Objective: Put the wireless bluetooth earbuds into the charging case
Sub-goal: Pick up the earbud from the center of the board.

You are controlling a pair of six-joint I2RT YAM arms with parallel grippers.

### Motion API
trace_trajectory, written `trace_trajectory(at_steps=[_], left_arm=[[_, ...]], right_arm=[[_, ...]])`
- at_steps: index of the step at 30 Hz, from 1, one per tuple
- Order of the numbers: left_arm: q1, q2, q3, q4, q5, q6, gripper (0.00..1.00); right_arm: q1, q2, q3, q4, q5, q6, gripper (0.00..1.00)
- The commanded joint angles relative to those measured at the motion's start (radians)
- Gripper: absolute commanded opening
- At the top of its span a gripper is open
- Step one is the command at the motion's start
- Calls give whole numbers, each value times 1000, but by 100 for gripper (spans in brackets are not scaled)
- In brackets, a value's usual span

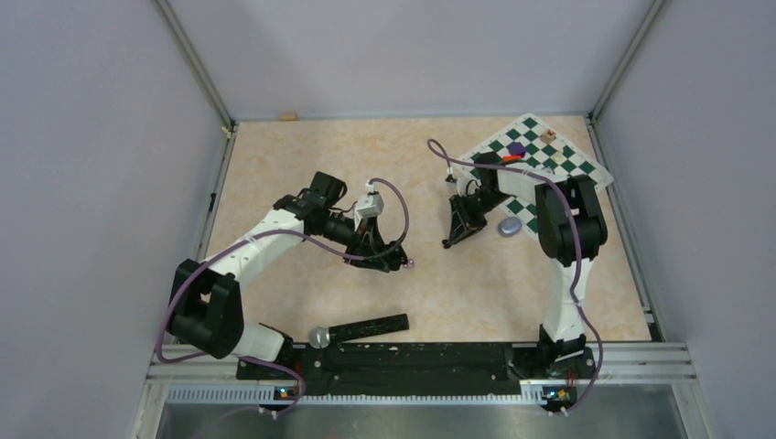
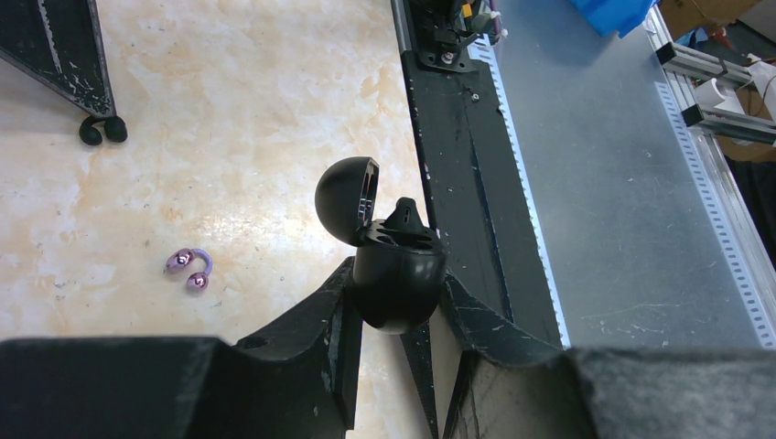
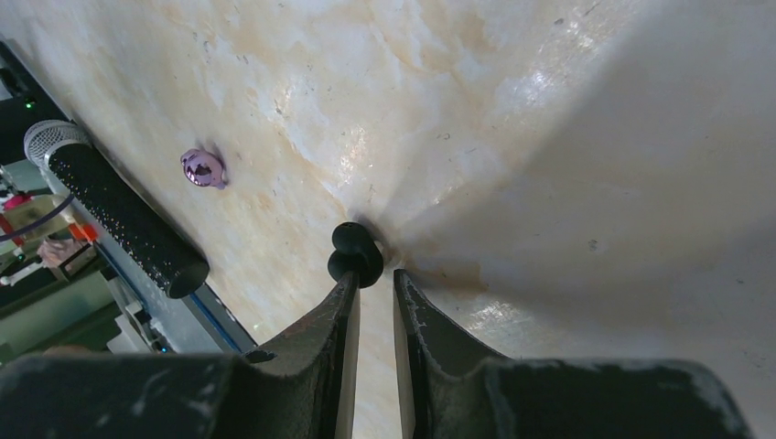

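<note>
Left gripper (image 2: 397, 293) is clamped on the black case (image 2: 393, 265), one finger on each side of its round body. The lid is swung open and a black bud is already seated in the cavity, its tip sticking up.

Seen from above, a lilac bud (image 2: 189, 271) lies loose on the table (image 1: 302, 165) just right of the case, touching neither gripper.

Further right of the case, the right gripper (image 3: 375, 277) stands tip-down on the table, its jaws only a narrow slot apart. A black bud (image 3: 354, 253) sits at the very tips, pressed against the end of one finger. The wrist view leaves it unclear whether it is pinched or only touched. Its two lobes are stacked roughly in line with the fingers, so its long axis runs out from the tips rather than across the slot.

That is the relation the next move turns on. The black bud lies to the right of the case and the right arm is by far the nearer to it, while the left arm only has to hold the case steady. The open lid leans toward the bud's side, so I judge the bud would have to come in over the lid and down into the cavity, not straight across.

Right again of the case, a pale case (image 1: 509, 227) rests shut beside the chessboard (image 1: 586, 171), which lies farthest from the black case.
</note>
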Motion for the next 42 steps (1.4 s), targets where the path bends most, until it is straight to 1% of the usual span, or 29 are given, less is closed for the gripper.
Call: trace_trajectory(at_steps=[1, 7, 13, 17, 20, 24, 32, 35, 38, 42], left_arm=[[-3, -31, 7, 16, 19, 6, 0], [-3, -31, 8, 17, 20, 6, 0], [-3, -29, 9, 17, 19, 7, 0], [-3, -26, 9, 16, 19, 7, 0], [-2, -25, 10, 16, 21, 7, 0], [-3, -21, 11, 15, 22, 3, 0], [-2, -20, 13, 16, 18, -2, 0], [-3, -19, 14, 16, 11, -4, 0], [-3, -9, 19, 18, 3, -10, 0], [-3, -7, 12, 72, -20, -65, 0]], right_arm=[[25, 43, 6, 36, 44, -10, 19], [25, 53, 10, 39, -7, -1, 19], [25, 44, 11, 50, -64, 0, 13], [22, 4, 8, 60, -86, -9, 9], [20, -54, 3, 69, -112, -20, 4], [18, -139, -16, 95, -154, -32, 0], [18, -244, -37, 119, -204, -57, 0], [18, -337, -48, 136, -219, -71, 0], [21, -451, -95, 205, -224, -56, 0], [35, -583, -157, 312, -263, -9, 0]])
